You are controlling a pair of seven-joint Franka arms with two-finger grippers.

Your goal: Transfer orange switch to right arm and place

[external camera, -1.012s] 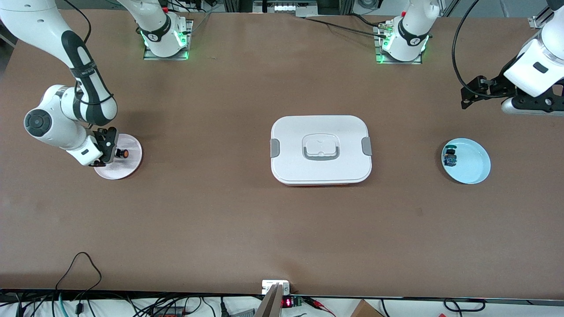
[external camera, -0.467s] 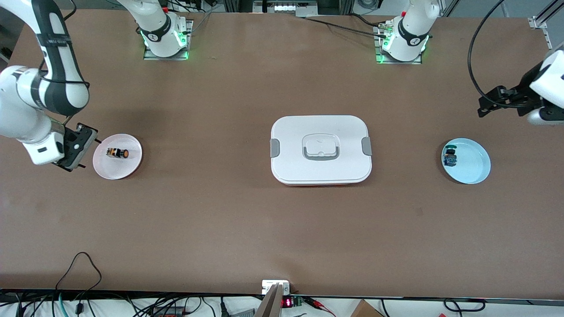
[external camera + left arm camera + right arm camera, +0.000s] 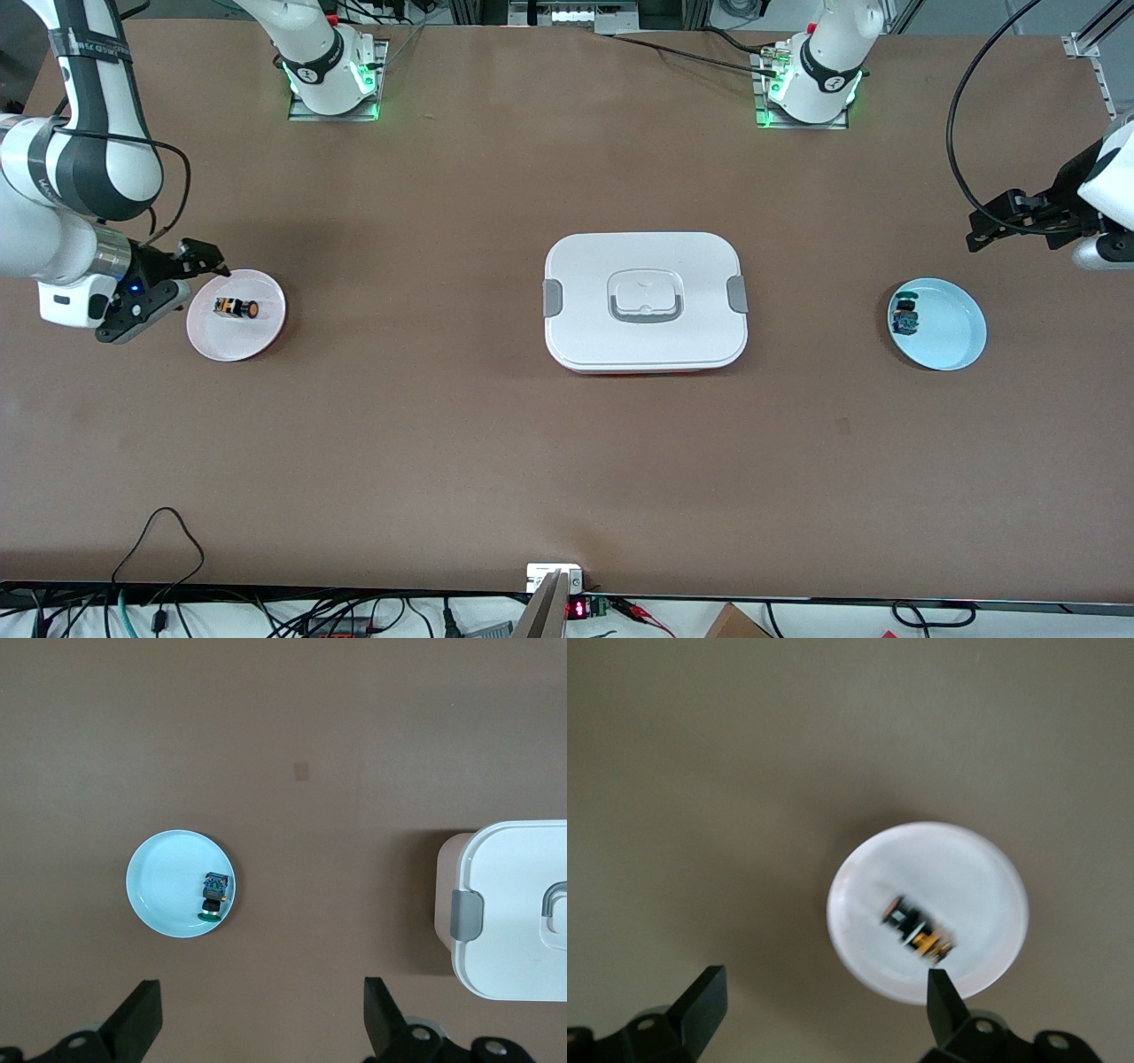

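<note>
The orange switch [image 3: 236,307] lies on its side on a small pink-white plate [image 3: 241,344] at the right arm's end of the table. It also shows in the right wrist view [image 3: 917,930], on the plate [image 3: 957,868]. My right gripper [image 3: 168,297] is open and empty, up over the table just beside that plate; in the right wrist view [image 3: 824,1010] one finger overlaps the plate's rim. My left gripper [image 3: 1005,220] is open and empty, over the table at the left arm's end; it also shows in the left wrist view [image 3: 263,1023].
A white lidded box [image 3: 645,301] with grey clips sits mid-table and shows in the left wrist view [image 3: 514,904]. A light blue plate [image 3: 955,330] at the left arm's end holds a small blue switch with a dark green cap [image 3: 904,316].
My right gripper was down at the orange switch on the plate; it has drawn off the plate and turned, leaving the switch there. My left arm has drawn back toward its table end.
</note>
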